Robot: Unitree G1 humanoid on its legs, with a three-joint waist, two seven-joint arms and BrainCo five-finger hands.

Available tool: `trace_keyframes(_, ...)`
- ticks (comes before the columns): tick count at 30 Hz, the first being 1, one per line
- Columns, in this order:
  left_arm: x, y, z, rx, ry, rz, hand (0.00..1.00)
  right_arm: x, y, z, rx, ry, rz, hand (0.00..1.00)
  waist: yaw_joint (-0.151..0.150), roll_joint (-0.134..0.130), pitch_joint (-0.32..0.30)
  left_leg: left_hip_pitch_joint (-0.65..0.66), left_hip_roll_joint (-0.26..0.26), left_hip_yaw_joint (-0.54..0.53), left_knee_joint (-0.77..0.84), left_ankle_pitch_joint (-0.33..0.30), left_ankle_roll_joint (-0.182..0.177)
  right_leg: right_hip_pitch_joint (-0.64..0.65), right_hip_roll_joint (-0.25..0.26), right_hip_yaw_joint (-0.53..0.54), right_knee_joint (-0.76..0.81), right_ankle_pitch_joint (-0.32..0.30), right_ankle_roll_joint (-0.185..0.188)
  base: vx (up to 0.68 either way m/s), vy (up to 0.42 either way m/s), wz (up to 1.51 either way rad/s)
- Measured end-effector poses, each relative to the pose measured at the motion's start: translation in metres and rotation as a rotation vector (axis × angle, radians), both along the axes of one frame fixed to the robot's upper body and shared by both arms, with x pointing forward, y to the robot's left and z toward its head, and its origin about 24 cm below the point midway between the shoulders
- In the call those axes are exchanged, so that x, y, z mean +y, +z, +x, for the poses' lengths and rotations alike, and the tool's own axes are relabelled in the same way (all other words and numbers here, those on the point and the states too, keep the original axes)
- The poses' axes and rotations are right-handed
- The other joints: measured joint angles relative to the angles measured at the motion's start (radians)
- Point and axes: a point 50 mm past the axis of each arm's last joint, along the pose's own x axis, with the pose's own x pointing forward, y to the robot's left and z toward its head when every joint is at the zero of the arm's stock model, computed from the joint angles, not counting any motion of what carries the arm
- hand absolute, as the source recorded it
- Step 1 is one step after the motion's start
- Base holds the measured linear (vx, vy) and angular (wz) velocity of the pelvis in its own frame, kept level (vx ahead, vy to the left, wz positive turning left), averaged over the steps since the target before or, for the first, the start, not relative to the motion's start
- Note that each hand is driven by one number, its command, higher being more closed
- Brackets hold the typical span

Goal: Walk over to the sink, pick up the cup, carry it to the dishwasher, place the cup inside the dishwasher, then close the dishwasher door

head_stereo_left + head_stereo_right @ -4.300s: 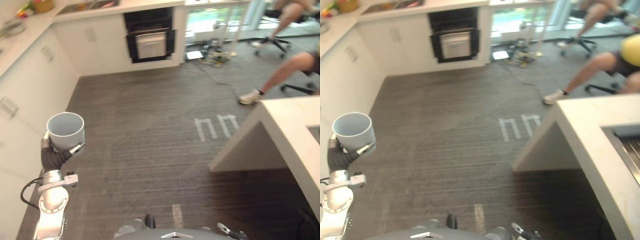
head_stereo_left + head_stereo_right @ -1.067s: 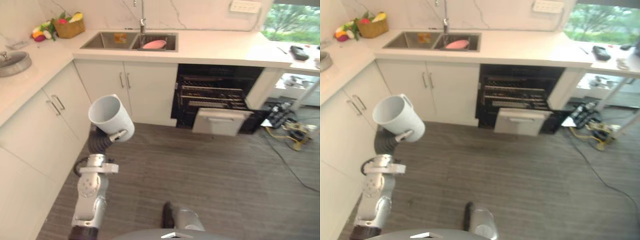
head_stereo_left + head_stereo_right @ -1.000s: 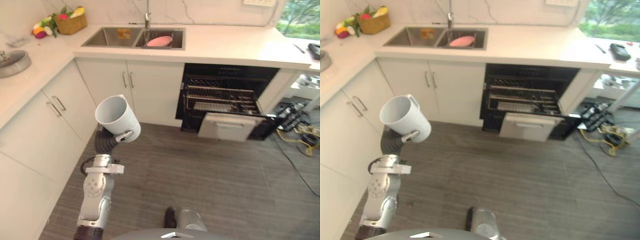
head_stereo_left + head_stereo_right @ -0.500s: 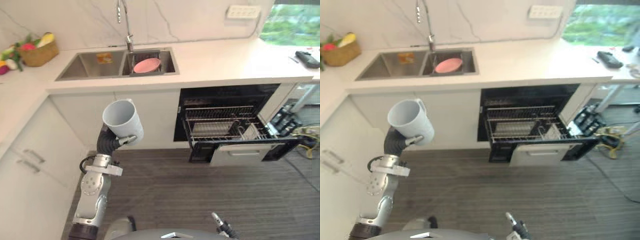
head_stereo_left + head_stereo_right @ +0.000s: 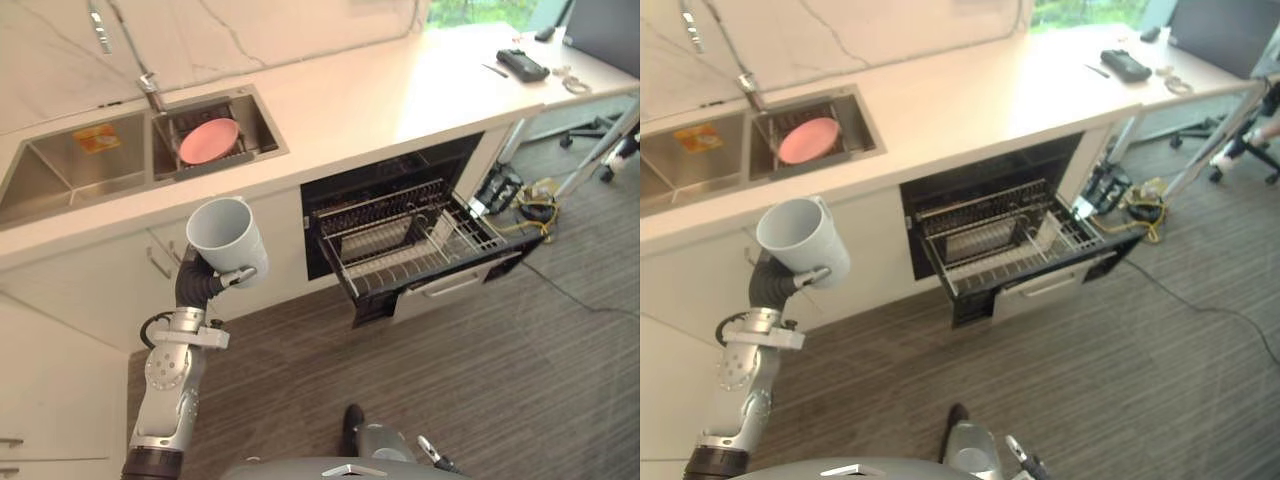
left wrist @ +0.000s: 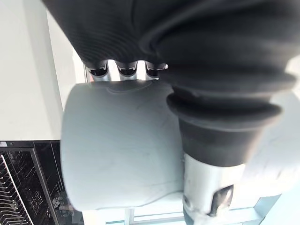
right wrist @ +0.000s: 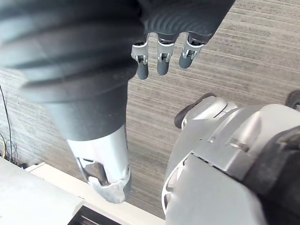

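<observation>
Left eye view, cup: the pale grey cup [image 5: 227, 235] sits mouth-up and slightly tilted in your left hand [image 5: 238, 276], in the air in front of the white cabinet fronts; it looks empty.
Left eye view, dishwasher: the dishwasher [image 5: 455, 283] is at 3 o'clock from the cup and well apart from it; its door is upright and pulled out like a drawer with its rack [image 5: 400, 245]; the sink [image 5: 55, 180], with a pink plate [image 5: 208, 141] in it, is set in the counter [image 5: 400, 95] at 11 o'clock from the cup.
Right eye view, handle: a small handle [image 5: 823, 206] shows at the rim's 1 o'clock side, turned away from the hand; you hold the cup by its lower wall, not by the handle.
Left wrist view, fingers: the fingers [image 6: 126, 70] curl round one side of the cup's wall and the thumb [image 6: 206, 197] lies against the opposite side; the wall is clamped between them.
Right wrist view, right hand: your right hand [image 7: 161, 58] hangs over the floor; its fingers are straight and slack, with nothing in them.
Handling: I judge the cup stiff, smooth-walled and light while empty; the glossy wall could slip in a loose grip, and it may chip if knocked on the rack wires; the wrap round the wall looks sound, so keep it rather than move to the handle.
</observation>
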Motion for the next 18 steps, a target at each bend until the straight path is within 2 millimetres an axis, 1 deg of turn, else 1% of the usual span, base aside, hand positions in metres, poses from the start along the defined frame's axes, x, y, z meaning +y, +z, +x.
trace_keyframes(1,-0.001,0.000,0.001,-0.002,0.002,-0.007,1.00,0.000,0.000,-0.001,0.000,-0.002,-0.004,0.00,-0.001,-0.004,0.001,-0.004,0.003,-0.004,0.022,-0.033,0.006,-0.013,-0.007,-0.005,0.052,-0.040,0.001,0.00,-0.068,0.08)
trace_keyframes(2,-0.004,0.000,0.001,0.001,-0.001,-0.012,1.00,0.001,-0.001,-0.005,0.010,-0.005,0.000,0.00,0.002,-0.017,0.001,-0.021,0.008,-0.021,0.066,-0.068,0.007,-0.034,-0.021,-0.012,0.118,-0.081,0.001,0.01,-0.080,0.14)
trace_keyframes(3,-0.005,0.000,0.001,0.003,-0.002,-0.012,1.00,0.001,-0.001,-0.006,0.013,-0.004,-0.002,0.00,0.002,-0.011,-0.004,-0.029,0.010,-0.024,0.088,-0.086,0.014,-0.041,-0.033,-0.020,0.147,-0.102,-0.004,0.05,-0.076,0.20)
trace_keyframes(4,-0.009,-0.003,0.000,0.013,-0.005,-0.022,1.00,-0.003,0.000,-0.011,0.025,-0.001,-0.016,0.00,0.003,-0.011,-0.006,-0.045,0.016,-0.034,0.123,-0.114,0.044,-0.054,-0.045,-0.032,0.195,-0.136,-0.008,0.15,-0.074,0.29)
trace_keyframes(5,-0.012,-0.007,-0.003,0.033,0.001,-0.041,1.00,-0.010,0.001,-0.013,0.031,0.009,-0.044,0.00,0.003,-0.001,-0.010,-0.056,0.027,-0.043,0.172,-0.136,0.067,-0.047,-0.048,-0.048,0.207,-0.169,-0.013,0.18,-0.036,0.45)
trace_keyframes(6,-0.017,-0.010,-0.004,0.046,-0.002,-0.056,1.00,-0.016,0.003,-0.017,0.037,0.011,-0.082,0.00,-0.001,0.012,-0.009,-0.104,0.055,-0.047,0.298,-0.139,0.071,-0.032,-0.037,-0.061,0.192,-0.179,-0.015,0.17,-0.050,0.43)
trace_keyframes(7,-0.020,-0.012,-0.004,0.053,-0.009,-0.052,1.00,-0.022,0.006,-0.018,0.034,0.009,-0.126,0.00,0.002,0.021,-0.007,-0.186,0.088,-0.052,0.465,-0.105,0.089,-0.010,-0.026,-0.065,0.168,-0.178,-0.019,0.17,-0.037,0.21)
trace_keyframes(8,-0.020,-0.014,-0.005,0.063,-0.011,-0.041,1.00,-0.029,0.011,-0.011,-0.003,0.000,-0.193,0.00,0.017,0.000,0.007,-0.268,0.096,-0.076,0.606,-0.073,0.098,0.034,-0.030,-0.057,0.121,-0.165,-0.025,0.19,-0.061,-0.11)
trace_keyframes(9,-0.020,-0.014,-0.005,0.061,-0.010,-0.041,1.00,-0.036,0.019,-0.002,-0.063,-0.006,-0.256,0.00,0.031,-0.004,0.010,-0.283,0.090,-0.076,0.603,-0.092,0.078,0.058,-0.035,-0.049,0.098,-0.157,-0.034,0.26,-0.039,-0.28)
trace_keyframes(10,-0.019,-0.013,-0.005,0.057,-0.007,-0.041,1.00,-0.044,0.030,0.013,-0.137,-0.006,-0.332,0.00,0.031,-0.006,0.011,-0.283,0.078,-0.076,0.564,-0.103,0.079,0.075,-0.040,-0.042,0.082,-0.156,-0.033,0.24,-0.022,-0.39)
trace_keyframes(11,-0.019,-0.012,-0.006,0.049,-0.002,-0.044,1.00,-0.052,0.050,0.038,-0.253,0.022,-0.424,0.00,0.031,-0.005,0.011,-0.291,0.062,-0.076,0.496,-0.105,0.078,0.093,-0.044,-0.023,0.071,-0.156,-0.030,0.23,-0.012,-0.39)
trace_keyframes(12,-0.019,-0.012,-0.007,0.043,0.002,-0.048,1.00,-0.054,0.061,0.050,-0.318,0.032,-0.470,0.00,0.030,-0.005,0.011,-0.294,0.058,-0.078,0.455,-0.103,0.074,0.099,-0.045,-0.012,0.068,-0.156,-0.026,0.21,0.019,-0.42)
trace_keyframes(13,-0.019,-0.011,-0.009,0.037,0.007,-0.053,1.00,-0.056,0.078,0.065,-0.418,0.037,-0.529,0.00,0.028,-0.008,0.011,-0.294,0.046,-0.096,0.392,-0.096,0.064,0.106,-0.050,0.002,0.065,-0.154,-0.014,0.17,0.043,-0.45)
trace_keyframes(14,-0.018,-0.010,-0.011,0.025,0.016,-0.056,1.00,-0.055,0.103,0.087,-0.552,0.036,-0.600,0.00,0.033,-0.012,0.011,-0.297,0.027,-0.132,0.307,-0.079,0.045,0.109,-0.058,0.030,0.064,-0.160,-0.005,0.20,0.089,-0.59)
trace_keyframes(15,-0.017,-0.010,-0.013,0.019,0.025,-0.058,1.00,-0.053,0.127,0.104,-0.675,0.041,-0.661,0.00,0.040,-0.018,0.014,-0.299,0.011,-0.163,0.241,-0.056,0.030,0.113,-0.069,0.060,0.066,-0.168,0.005,0.21,0.140,-0.57)
trace_keyframes(16,-0.016,-0.010,-0.014,0.019,0.029,-0.058,1.00,-0.052,0.138,0.110,-0.728,0.039,-0.686,0.00,0.044,-0.021,0.017,-0.298,0.005,-0.169,0.218,-0.043,0.027,0.120,-0.077,0.074,0.067,-0.174,0.007,0.27,0.200,-0.53)
trace_keyframes(17,-0.015,-0.011,-0.017,0.023,0.033,-0.059,1.00,-0.049,0.156,0.118,-0.814,0.036,-0.728,0.00,0.046,-0.030,0.022,-0.296,0.000,-0.173,0.189,-0.016,0.020,0.140,-0.098,0.094,0.071,-0.185,0.027,0.28,0.238,-0.51)
trace_keyframes(18,-0.013,-0.011,-0.022,0.017,0.038,-0.060,1.00,-0.045,0.170,0.123,-0.884,0.040,-0.747,0.00,0.049,-0.036,0.024,-0.292,0.001,-0.166,0.168,0.017,0.015,0.155,-0.116,0.118,0.082,-0.197,0.057,0.25,0.242,-0.52)
